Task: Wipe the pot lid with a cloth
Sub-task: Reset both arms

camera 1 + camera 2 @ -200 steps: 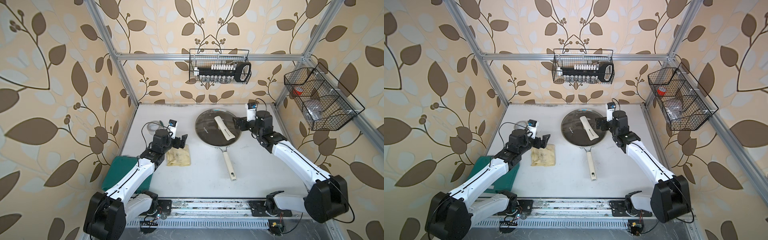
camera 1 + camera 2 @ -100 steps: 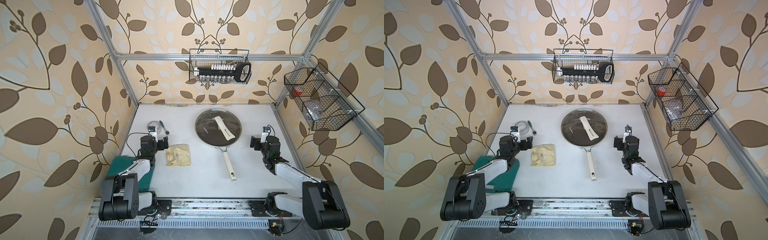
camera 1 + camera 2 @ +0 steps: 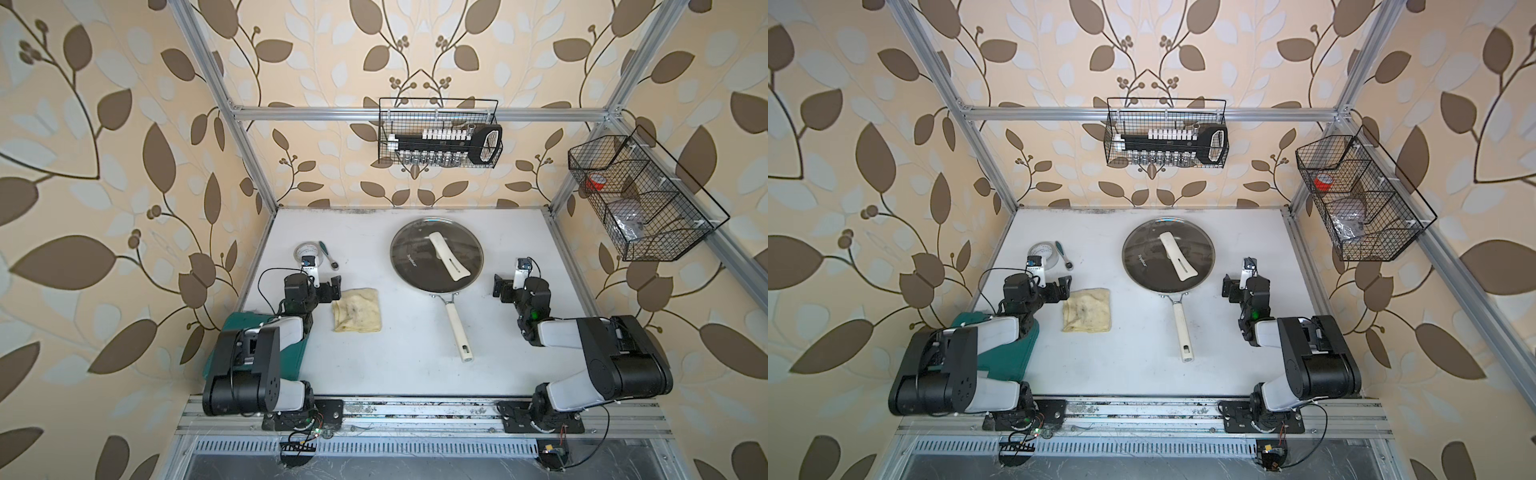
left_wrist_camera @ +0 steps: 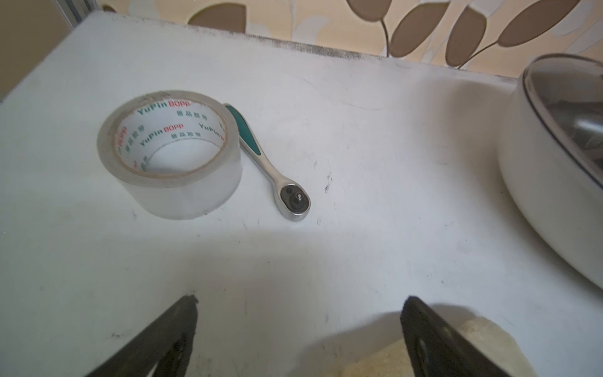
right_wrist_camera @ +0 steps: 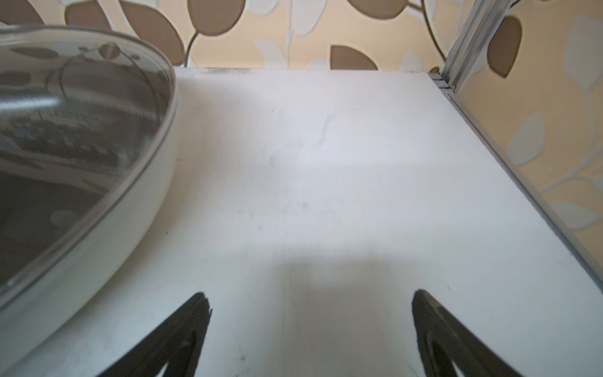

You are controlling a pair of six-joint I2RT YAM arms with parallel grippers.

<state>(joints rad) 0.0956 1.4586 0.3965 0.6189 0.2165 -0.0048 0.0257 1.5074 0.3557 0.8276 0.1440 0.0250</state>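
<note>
Now your left end effector point(image 4: 300, 298) stands open just beside the pale yellow cloth point(image 3: 357, 309); your right end effector point(image 5: 310, 293), also open, sits near the round glass pot lid point(image 3: 415, 266) covering the dark frying pan point(image 3: 455, 324) on the white counter point(image 3: 415, 365).

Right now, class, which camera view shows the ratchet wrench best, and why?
The left wrist view: the ratchet wrench lies close and sharp, its green grip and square drive head clear, beside the tape roll. In both top views the wrench is only a small sliver. The right wrist view misses it.
</note>
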